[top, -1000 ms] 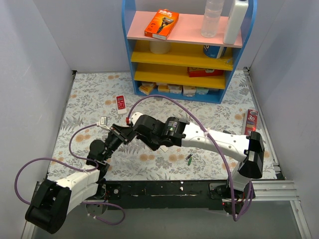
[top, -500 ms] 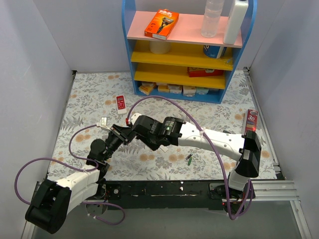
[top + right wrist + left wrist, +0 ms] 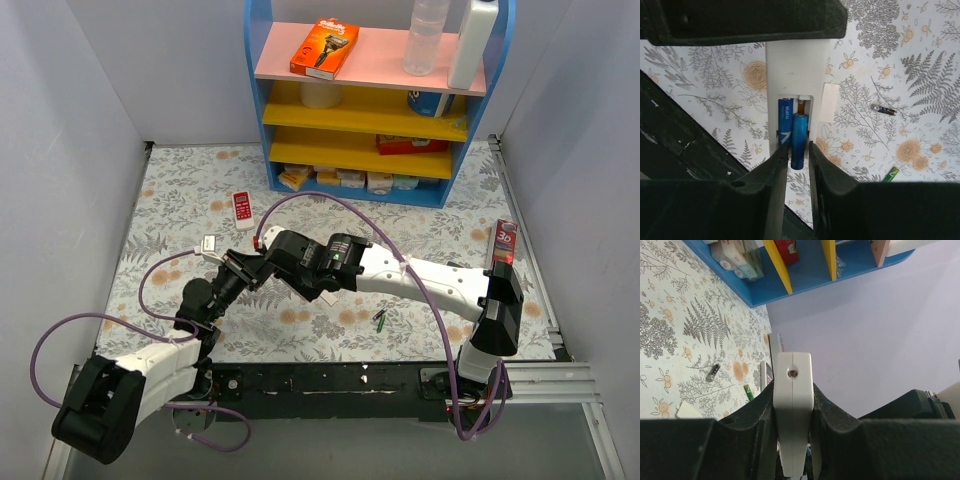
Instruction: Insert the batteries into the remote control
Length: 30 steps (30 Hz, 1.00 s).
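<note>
My left gripper [image 3: 792, 430] is shut on the white remote control [image 3: 792, 390], seen edge-on in the left wrist view. In the right wrist view the remote [image 3: 797, 67] shows its plain back with the battery bay open. One blue battery [image 3: 785, 120] lies in the bay. My right gripper [image 3: 799, 150] is letting go of a second blue battery [image 3: 799, 137], whose far end is in the bay beside the first. A green battery [image 3: 891, 173] and a dark battery [image 3: 885, 110] lie on the table. In the top view both grippers [image 3: 255, 268] meet at centre-left.
The white battery cover [image 3: 829, 102] lies on the floral mat beside the remote. A short red-and-white remote [image 3: 242, 209] lies further back. A blue and yellow shelf [image 3: 370, 100] stands at the back. A red box [image 3: 503, 245] lies at the right edge.
The right arm's forearm and elbow have shifted slightly left. Both grippers stay together at the remote.
</note>
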Motion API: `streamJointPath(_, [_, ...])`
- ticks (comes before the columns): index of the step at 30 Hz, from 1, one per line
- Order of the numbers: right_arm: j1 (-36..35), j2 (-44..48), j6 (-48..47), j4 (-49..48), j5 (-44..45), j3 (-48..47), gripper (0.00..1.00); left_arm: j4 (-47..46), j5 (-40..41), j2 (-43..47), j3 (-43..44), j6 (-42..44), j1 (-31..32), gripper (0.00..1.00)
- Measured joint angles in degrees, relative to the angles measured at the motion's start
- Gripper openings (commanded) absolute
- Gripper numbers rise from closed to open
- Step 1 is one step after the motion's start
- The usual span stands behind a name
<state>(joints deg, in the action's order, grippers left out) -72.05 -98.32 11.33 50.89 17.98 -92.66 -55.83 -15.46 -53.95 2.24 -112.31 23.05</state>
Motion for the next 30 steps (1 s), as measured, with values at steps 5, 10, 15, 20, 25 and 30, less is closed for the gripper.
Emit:
streamJointPath(5, [0.52, 0.0, -0.57, 0.24, 1.46, 0.0, 0.34, -1.27, -0.42, -0.72, 0.0, -0.37, 0.02, 0.0])
streamJointPath(10, [1.09, 0.13, -1.38, -0.26, 1.6, 0.02, 0.35, -2.93, -0.98, -0.72, 0.0, -0.85, 0.04, 0.0])
streamJointPath(15, [1.11, 0.55, -2.51, -0.87, 1.29, 0.24, 0.21, -3.39, -1.11, -0.72, 0.0, -0.87, 0.04, 0.0])
streamJointPath(20, [1.05, 0.94, -2.58, -1.88, 0.85, 0.94, 0.34, -3.34, -0.83, -0.74, 0.0, -1.05, 0.04, 0.0])
streamJointPath(25, [1.49, 4.52, -2.29, -4.96, 1.05, 5.16, 0.54, -2.82, -0.66, -0.68, 0.0, -1.66, 0.04, 0.0])
streamJointPath(30, [2.97, 14.32, -0.85, -10.32, 0.92, 15.19, 0.6, 0.33, 0.02, 0.83, 0.0, -2.14, 0.22, 0.0])
